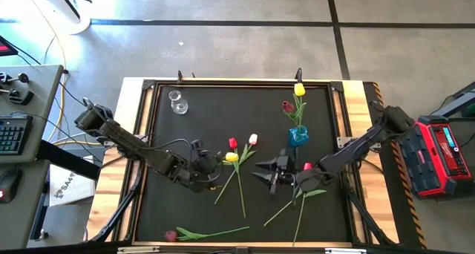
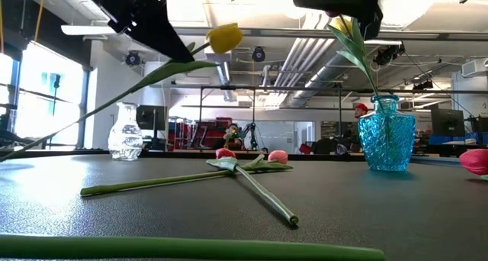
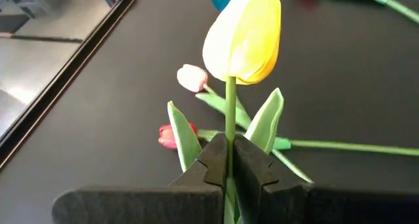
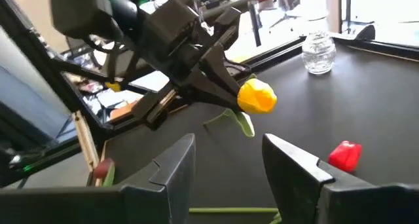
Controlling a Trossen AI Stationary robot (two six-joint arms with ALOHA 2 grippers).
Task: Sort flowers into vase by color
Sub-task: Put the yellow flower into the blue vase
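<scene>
Around: blue vase point(image 1: 297, 136) at the mat's right-centre holds a yellow and a maroon tulip; clear vase point(image 1: 177, 102) stands far left.
In the way: red tulip point(image 1: 232, 143) and pink tulip point(image 1: 253, 139) lie crossed below the lifted flower.
Yellow tulip point(image 3: 243, 35): bright head, thin green stem — raised off the mat.
Left gripper point(image 3: 227, 160): clamped on its stem.
Right gripper point(image 4: 226, 160): fingers apart, empty — facing it.

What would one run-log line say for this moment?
left gripper: shut on yellow tulip, lifted | right gripper: open, empty | blue vase: holds yellow tulip
</scene>
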